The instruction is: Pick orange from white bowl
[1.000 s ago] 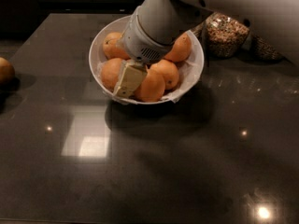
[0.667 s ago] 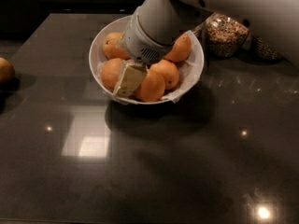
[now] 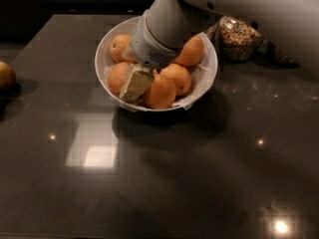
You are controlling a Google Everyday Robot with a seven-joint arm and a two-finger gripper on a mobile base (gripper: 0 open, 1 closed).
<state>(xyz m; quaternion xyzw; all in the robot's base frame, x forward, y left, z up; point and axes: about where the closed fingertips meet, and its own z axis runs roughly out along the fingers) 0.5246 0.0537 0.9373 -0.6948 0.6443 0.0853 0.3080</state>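
The white bowl (image 3: 211,59) stands on the dark counter at the upper middle and holds several oranges on a crinkled white liner. The largest round orange (image 3: 161,91) lies at the bowl's front. Smaller ones lie at the left (image 3: 115,76), back left (image 3: 119,46), middle right (image 3: 179,76) and back right (image 3: 192,51). My gripper (image 3: 133,83) reaches down into the bowl from the upper right. Its beige tip sits between the left orange and the front orange, touching both. The arm's grey wrist hides the middle of the bowl.
A glass jar of grains (image 3: 240,38) stands right behind the bowl on the right. Another round fruit (image 3: 5,74) lies at the counter's left edge. Ceiling lights reflect on the dark glossy counter (image 3: 149,183) in front of the bowl.
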